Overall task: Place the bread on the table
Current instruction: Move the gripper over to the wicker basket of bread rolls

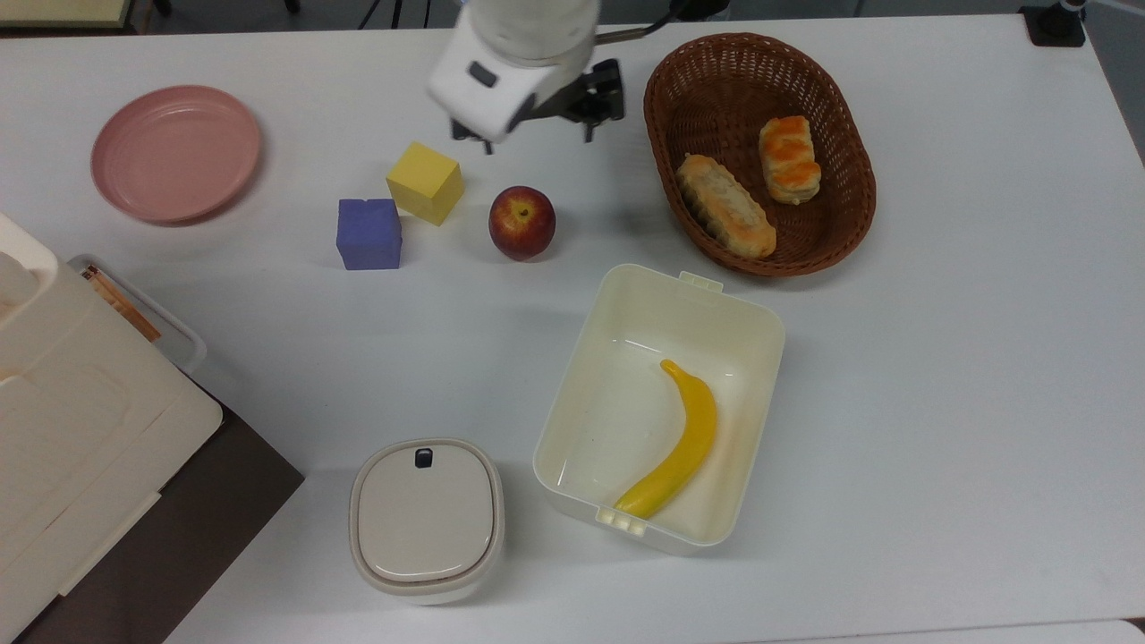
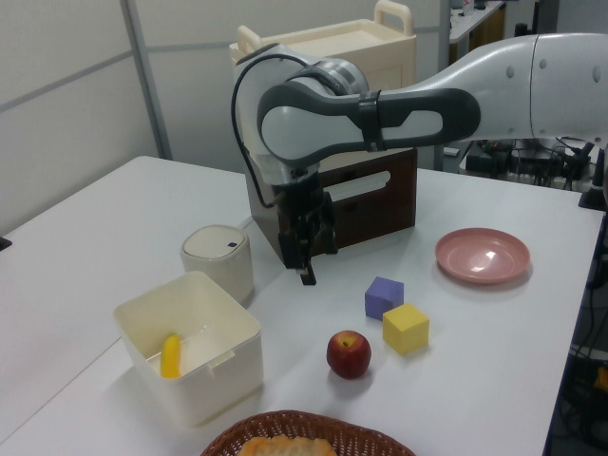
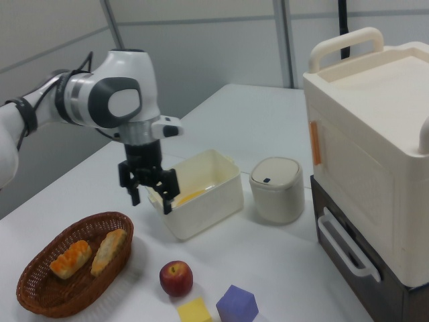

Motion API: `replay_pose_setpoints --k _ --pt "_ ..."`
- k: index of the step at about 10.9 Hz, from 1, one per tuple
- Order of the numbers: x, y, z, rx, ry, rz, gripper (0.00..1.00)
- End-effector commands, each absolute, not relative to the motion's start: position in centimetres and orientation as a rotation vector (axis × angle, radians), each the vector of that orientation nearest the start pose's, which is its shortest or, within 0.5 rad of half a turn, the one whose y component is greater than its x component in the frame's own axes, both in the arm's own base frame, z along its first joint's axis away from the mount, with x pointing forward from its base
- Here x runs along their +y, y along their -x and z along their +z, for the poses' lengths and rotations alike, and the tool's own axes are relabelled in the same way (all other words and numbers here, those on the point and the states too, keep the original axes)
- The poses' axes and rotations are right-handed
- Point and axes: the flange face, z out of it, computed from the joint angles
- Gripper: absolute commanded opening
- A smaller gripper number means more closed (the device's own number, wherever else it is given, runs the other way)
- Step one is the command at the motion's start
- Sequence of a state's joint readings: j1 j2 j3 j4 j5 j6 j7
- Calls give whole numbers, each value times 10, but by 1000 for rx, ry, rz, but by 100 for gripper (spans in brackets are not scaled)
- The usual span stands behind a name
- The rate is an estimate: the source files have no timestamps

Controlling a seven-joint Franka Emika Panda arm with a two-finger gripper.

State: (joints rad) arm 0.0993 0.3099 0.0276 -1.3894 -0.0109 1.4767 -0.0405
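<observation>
In the top view, my end effector [image 1: 537, 136] hangs above the desk [image 1: 939, 358], between the yellow cube [image 1: 426, 182] and the wicker basket [image 1: 689, 215], with its fingers spread wide and nothing between them. The bread [image 1: 789, 159], the short bun with orange glaze, lies inside the basket toward the top view's right, just beside the longer ridged loaf [image 1: 725, 205]. A red apple [image 1: 521, 222] sits below me on the desk.

In the left view, my end effector [image 2: 307, 261] points down, well above the desk surface, and only the basket's rim [image 2: 304, 426] and a sliver of a roll show at the bottom edge.

In the right view, my end effector [image 3: 149, 190] hovers empty in front of the cream tub [image 3: 221, 194], up and to the right view's right of the basket [image 3: 40, 302], where the bread [image 3: 68, 259] rests.

I judge the task barely begun: of 3 steps, reaching, grasping and placing on the desk, none is finished.
</observation>
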Motion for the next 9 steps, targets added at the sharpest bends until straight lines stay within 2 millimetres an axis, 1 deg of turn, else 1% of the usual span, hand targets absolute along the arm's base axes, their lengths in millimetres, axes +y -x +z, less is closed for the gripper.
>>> replay_pose_setpoints --k 1,2,3,4,5,8,9 --pt "136 -599 508 -358 3101 468 100" --pt "158 -593 501 -410 3093 488 100" --pt "177 -590 486 -443 3078 532 100" --pt "197 -587 475 -448 3068 558 100" --pt "213 -585 464 -442 3067 582 100" --pt "255 -570 452 -448 3046 621 100" --pt "270 -564 445 -448 3050 642 100"
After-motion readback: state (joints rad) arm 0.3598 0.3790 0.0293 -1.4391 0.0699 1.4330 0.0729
